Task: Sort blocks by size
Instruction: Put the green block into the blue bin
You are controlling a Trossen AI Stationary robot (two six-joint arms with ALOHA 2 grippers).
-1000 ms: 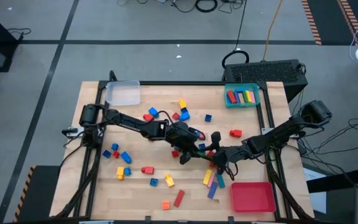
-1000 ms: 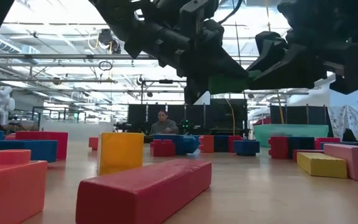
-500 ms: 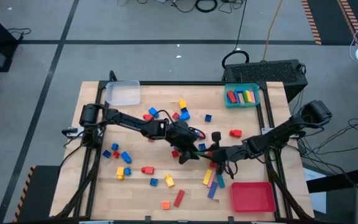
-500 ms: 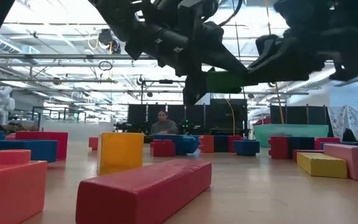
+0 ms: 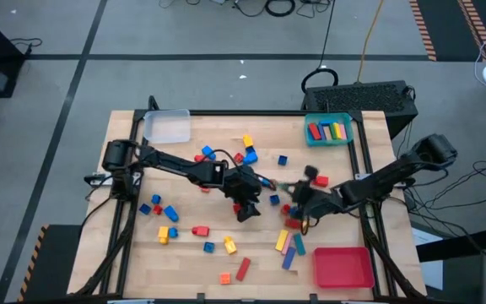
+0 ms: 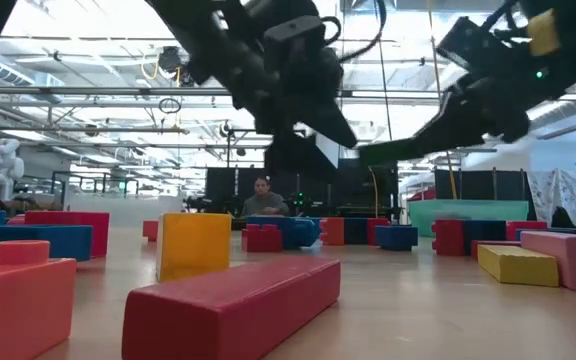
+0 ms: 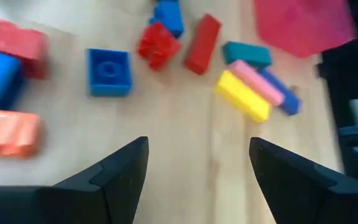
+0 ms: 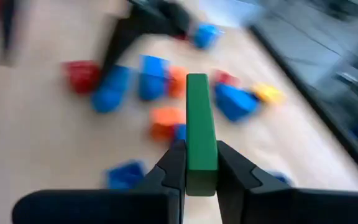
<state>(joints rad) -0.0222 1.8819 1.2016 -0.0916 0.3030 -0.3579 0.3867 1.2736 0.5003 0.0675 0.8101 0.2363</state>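
While most of the blocks lie scattered on the wooden table (image 5: 125, 253), one long green bar (image 8: 199, 127) is off the surface, pinched between the two dark fingers (image 8: 171, 167) of the right gripper (image 8: 197, 171); the jaws are clamped on its near end and the bar juts straight out ahead of them. In the low view that green bar (image 6: 408, 150) hangs well above the tabletop, near mid-table.

From overhead, the right gripper (image 5: 292, 191) sits slightly toward 3 o'clock of the table's centre. Just beside it, toward 9 o'clock, the left gripper (image 5: 245, 207) hovers with its fingers (image 7: 120, 171) spread apart and nothing between them; below it the wrist view shows a blue square brick (image 7: 109, 71), a red bar (image 7: 202, 43) and a yellow bar (image 7: 242, 95) lying against a pink bar (image 7: 263, 82).

Farther out, a cluster of yellow, pink and blue bars (image 5: 288, 245) lies toward 5 o'clock, just beside the red tray (image 5: 342, 267) in that corner. A teal tray (image 5: 328, 131) at 1 o'clock holds several bars side by side, and a clear tray (image 5: 167, 127) sits at 11 o'clock. Small blue, red and yellow bricks (image 5: 163, 211) dot the 8 o'clock side. In the low view a long red bar (image 6: 233, 305) lies nearest the camera with a yellow brick (image 6: 195, 243) behind it, and a person (image 6: 260, 197) sits far off in the room.
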